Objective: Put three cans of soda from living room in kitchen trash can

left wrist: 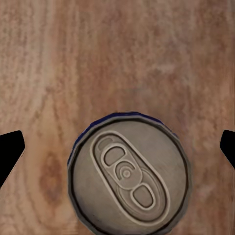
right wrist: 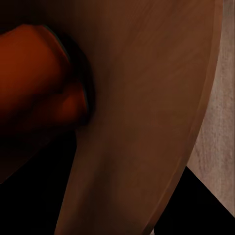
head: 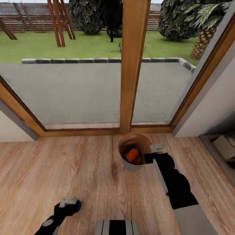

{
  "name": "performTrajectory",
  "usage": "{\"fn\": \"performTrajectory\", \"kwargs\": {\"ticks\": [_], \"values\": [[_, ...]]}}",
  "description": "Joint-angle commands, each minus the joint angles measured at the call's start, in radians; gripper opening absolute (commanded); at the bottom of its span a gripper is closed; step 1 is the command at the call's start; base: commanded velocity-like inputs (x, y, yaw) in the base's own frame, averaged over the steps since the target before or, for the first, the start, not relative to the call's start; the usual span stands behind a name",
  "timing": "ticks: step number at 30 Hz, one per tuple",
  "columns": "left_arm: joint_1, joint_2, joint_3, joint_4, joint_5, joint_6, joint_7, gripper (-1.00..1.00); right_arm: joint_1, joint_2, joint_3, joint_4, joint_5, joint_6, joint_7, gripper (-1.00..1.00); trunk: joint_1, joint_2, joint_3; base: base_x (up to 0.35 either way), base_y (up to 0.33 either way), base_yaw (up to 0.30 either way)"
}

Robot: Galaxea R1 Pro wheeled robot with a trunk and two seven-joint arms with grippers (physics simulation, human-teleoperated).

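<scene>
The dark blue can of soda (head: 78, 205) stands upright on the wood floor; the left wrist view looks straight down on its grey top (left wrist: 128, 171). My left gripper (head: 72, 203) hovers over it, open, with one finger far out on each side. The tash can (head: 130, 167) sits tilted near the glass doors, holding two orange cans (head: 132, 154). My right gripper (head: 153, 152) is shut on its rim. The right wrist view shows the brown inner wall (right wrist: 147, 122), an orange can (right wrist: 34, 78) and one fingertip (right wrist: 210, 196) outside the wall.
Wood-framed glass doors with a centre post (head: 133, 65) stand just behind the bin, with patio and lawn beyond. A white wall (head: 215, 104) closes the right side, with pale objects (head: 225, 147) at its foot. Plank floor (head: 49, 169) spreads left.
</scene>
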Motion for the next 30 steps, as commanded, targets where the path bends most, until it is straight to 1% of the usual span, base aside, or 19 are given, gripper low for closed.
{"fn": "performTrajectory", "kwargs": {"ticks": [1,11,15,30], "values": [[0.000,0.000,0.000,0.000,0.000,0.000,0.000,1.00,0.000,0.000,0.000,0.000,-0.007,-0.001,0.003,-1.00,0.000,0.000,0.000,0.119,0.000,0.000],[0.000,0.000,0.000,0.000,0.000,0.000,0.000,1.00,0.000,0.000,0.000,0.000,-0.007,-0.001,0.003,-1.00,0.000,0.000,0.000,0.035,0.000,0.000],[0.000,0.000,0.000,0.000,0.000,0.000,0.000,1.00,-0.001,0.000,0.000,0.000,-0.007,-0.001,0.003,-1.00,0.002,-0.001,-0.015,0.002,0.000,0.000],[0.000,0.000,0.000,0.000,0.000,0.000,0.000,1.00,0.000,0.000,0.000,0.000,-0.007,-0.001,0.003,-1.00,0.002,-0.001,-0.019,0.000,0.000,0.000]]}}
